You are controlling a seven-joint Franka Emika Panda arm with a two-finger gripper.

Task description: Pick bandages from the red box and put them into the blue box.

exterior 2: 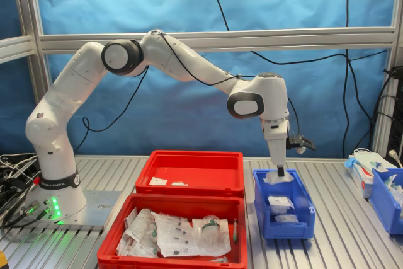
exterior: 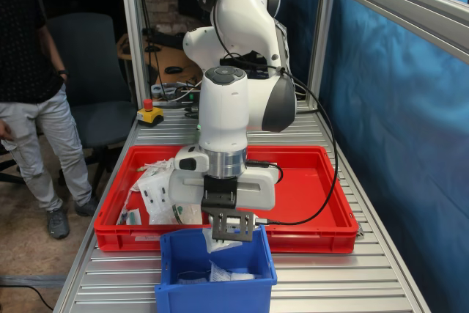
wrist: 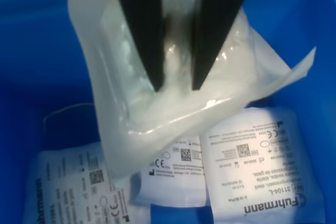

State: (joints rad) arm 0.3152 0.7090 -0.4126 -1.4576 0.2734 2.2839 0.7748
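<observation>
Inside the blue box (wrist: 31, 66), a bandage (wrist: 178, 98) hangs in the gripper (wrist: 176, 85). The two black fingers (wrist: 144, 30) pinch the clear wrapper from both sides. The pack tilts, and its corners stick out toward the blue walls. Below it lie more bandages (wrist: 257, 171) flat on the floor, with some blue showing between them. In the second exterior view, the gripper (exterior 2: 281, 171) sits just at the rim of the blue box (exterior 2: 283, 225). The red box (exterior 2: 189, 171) stands just beside it, with a few white packs inside. A second red tray (exterior 2: 113, 244) holds a heap of clear packets (exterior 2: 176, 234).
</observation>
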